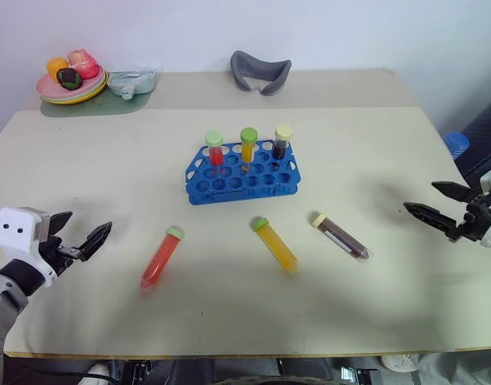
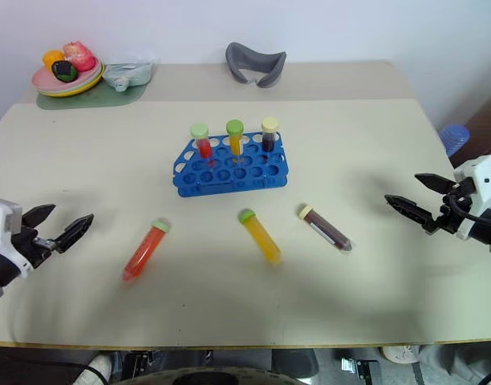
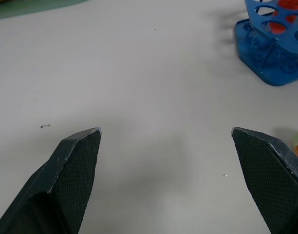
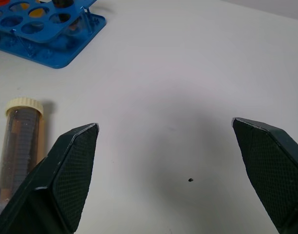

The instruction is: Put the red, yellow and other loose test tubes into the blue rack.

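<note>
I have both pincers spread wide and empty over the beige table [image 1: 374, 265]. Between them lie three loose capped plastic tubes: the red-filled tube [image 1: 160, 258] nearest my left pincer [image 1: 79, 236], the yellow-filled tube [image 1: 275, 244] midway, the dark brown tube [image 1: 342, 236] nearest my right pincer [image 1: 438, 204]. Beyond the tubes, the blue perforated plastic rack [image 1: 241, 174] holds three upright tubes

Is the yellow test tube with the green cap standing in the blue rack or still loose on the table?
Loose. The green-capped yellow test tube lies flat on the beige table, in front of the blue plastic rack.
</note>
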Controlling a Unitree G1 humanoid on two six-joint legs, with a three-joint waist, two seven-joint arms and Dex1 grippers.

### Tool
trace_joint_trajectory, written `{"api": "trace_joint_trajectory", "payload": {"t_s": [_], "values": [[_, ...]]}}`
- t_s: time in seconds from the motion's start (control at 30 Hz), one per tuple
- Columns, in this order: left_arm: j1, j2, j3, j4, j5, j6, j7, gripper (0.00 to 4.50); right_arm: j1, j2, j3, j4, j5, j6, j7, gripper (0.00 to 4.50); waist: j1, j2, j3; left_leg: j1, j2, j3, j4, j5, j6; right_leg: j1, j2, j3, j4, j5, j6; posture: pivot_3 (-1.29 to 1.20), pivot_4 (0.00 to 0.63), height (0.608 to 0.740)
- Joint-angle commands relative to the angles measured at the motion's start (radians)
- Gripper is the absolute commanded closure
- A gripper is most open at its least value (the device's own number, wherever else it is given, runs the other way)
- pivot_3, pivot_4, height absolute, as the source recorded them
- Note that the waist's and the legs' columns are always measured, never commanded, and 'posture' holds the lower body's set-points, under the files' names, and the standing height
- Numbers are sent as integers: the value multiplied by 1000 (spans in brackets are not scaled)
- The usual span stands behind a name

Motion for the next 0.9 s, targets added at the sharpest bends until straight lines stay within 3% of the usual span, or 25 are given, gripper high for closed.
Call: {"api": "trace_joint_trajectory", "payload": {"t_s": [0.03, 0.27, 0.5, 0.7, 0.9], "values": [[-4, -3, 4, -24, 0, -26, 6, 121, -22, -11, 3, -26, -1, -2, -5, 0, 0, 0, 0, 0, 0, 0, 0, 0, 0, 0, 0, 0, 0, 0, 0, 0, 150, 740], [-5, -15, 4, -28, -7, -37, 8, 121, -82, -20, 43, 7, -31, -5, -31, 0, 0, 0, 0, 0, 0, 0, 1, 0, 0, 0, 0, 0, 1, 0, 0, 0, 150, 740], [-72, -1, -48, -44, -23, -24, 9, 121, -82, -46, 54, -93, -31, 82, -58, 0, 2, 0, 0, 0, 0, 0, 1, 0, 0, 0, 0, 0, 1, 0, 0, 0, 150, 740], [-241, 24, -221, -59, -62, 19, -32, 121, -34, -172, 55, -326, 31, 368, -65, 0, 3, 1, 0, 0, 0, 0, 2, 0, 0, 0, 0, 0, 2, 0, 0, 0, 150, 740], [-377, 96, -453, -50, -38, -7, -223, 121, 24, -273, 9, -611, 172, 667, -67, 0, -1, 1, 0, 0, 0, 0, 2, 0, 0, 0, 0, 0, 2, 0, 0, 0, 150, 740]]}}
